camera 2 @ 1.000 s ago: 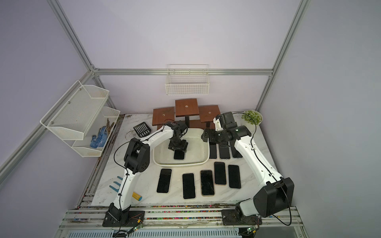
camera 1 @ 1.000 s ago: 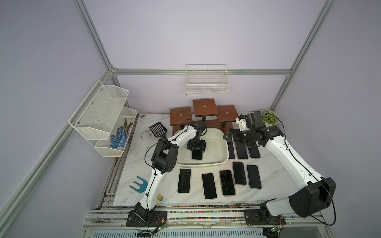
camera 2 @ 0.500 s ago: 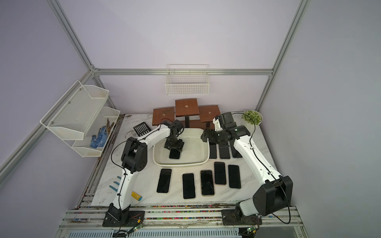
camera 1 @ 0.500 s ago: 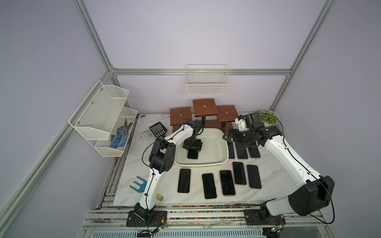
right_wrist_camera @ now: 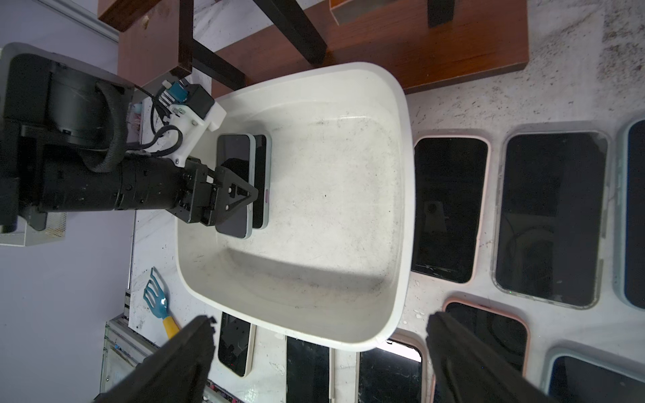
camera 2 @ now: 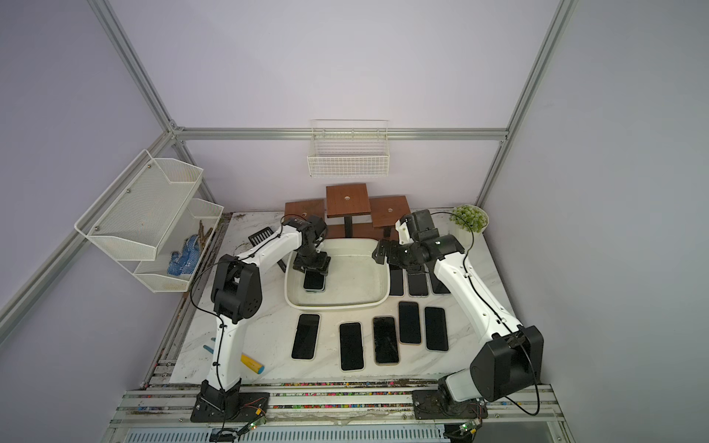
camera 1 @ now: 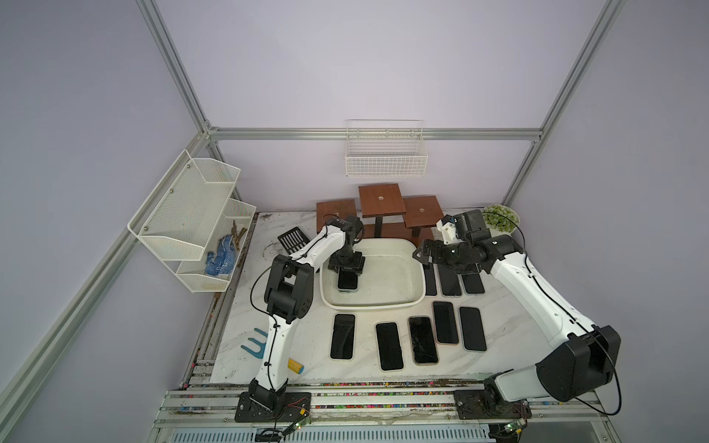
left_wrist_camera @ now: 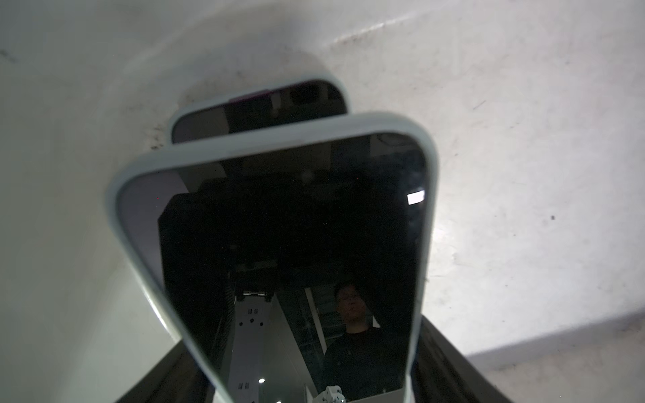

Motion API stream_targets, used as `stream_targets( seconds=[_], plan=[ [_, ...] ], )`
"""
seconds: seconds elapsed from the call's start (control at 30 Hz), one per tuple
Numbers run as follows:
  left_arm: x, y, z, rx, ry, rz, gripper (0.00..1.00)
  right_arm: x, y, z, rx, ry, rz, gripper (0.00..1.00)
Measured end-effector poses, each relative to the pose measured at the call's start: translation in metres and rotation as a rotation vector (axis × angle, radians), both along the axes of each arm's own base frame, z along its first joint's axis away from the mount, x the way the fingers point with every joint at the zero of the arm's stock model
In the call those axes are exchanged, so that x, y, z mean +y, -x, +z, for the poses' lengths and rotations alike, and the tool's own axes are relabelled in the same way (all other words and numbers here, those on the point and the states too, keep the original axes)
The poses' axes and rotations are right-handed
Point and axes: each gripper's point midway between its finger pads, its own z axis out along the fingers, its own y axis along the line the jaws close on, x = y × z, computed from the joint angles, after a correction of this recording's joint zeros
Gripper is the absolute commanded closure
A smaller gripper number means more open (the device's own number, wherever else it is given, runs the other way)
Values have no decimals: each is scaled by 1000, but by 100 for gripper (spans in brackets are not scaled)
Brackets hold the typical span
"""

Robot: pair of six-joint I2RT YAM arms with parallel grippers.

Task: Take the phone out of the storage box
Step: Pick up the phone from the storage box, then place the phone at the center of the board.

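In both top views a white marble-look table (camera 1: 310, 345), smudged and gritty along its edges, stands inside lilac walls framed by aluminium bars. A wire basket (camera 1: 385, 153) hangs on the back rail and a mesh shelf (camera 1: 188, 214) on the side wall. Wooden stands (camera 1: 381, 199) and a potted plant (camera 1: 498, 222) sit at the back. The storage box (camera 1: 372, 305) lies mid-table, with loose phones (camera 1: 389, 346) laid flat in front of it and beside it. The left gripper (camera 1: 347, 268) hangs over the box's left part, the phone (camera 1: 347, 280) just under it, inside the box. The right gripper (camera 1: 420, 255) hovers at the box's right rim.

In the left wrist view the phone (left_wrist_camera: 289, 244) fills the frame, raised above a second phone (left_wrist_camera: 258, 111) on the box's scuffed floor.

In the right wrist view the left gripper's (right_wrist_camera: 244, 195) jaws are clamped on the phone's long edges. The right gripper's (right_wrist_camera: 321, 317) jaws stand wide apart, holding nothing.
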Motion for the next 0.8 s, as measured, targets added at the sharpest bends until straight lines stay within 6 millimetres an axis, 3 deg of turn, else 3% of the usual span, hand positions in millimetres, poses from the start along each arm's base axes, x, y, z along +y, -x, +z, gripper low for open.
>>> stream_targets(
  seconds=[0.23,0.4,0.5,0.6,0.8],
  plan=[
    [-6,5,17,0,55,-3,28,2,-1,1,6,-20,-4,0],
    [-2,11,60,-89,103,7,28,5,-2,0,4,-33,-8,0],
    [12,33,92,-135,122,22,28,9,-4,-3,11,-38,-3,0],
    [28,58,111,-161,133,44,28,17,-6,-10,22,-40,10,0],
    [69,108,113,-150,90,120,27,47,-7,-29,68,-31,78,0]
  ],
)
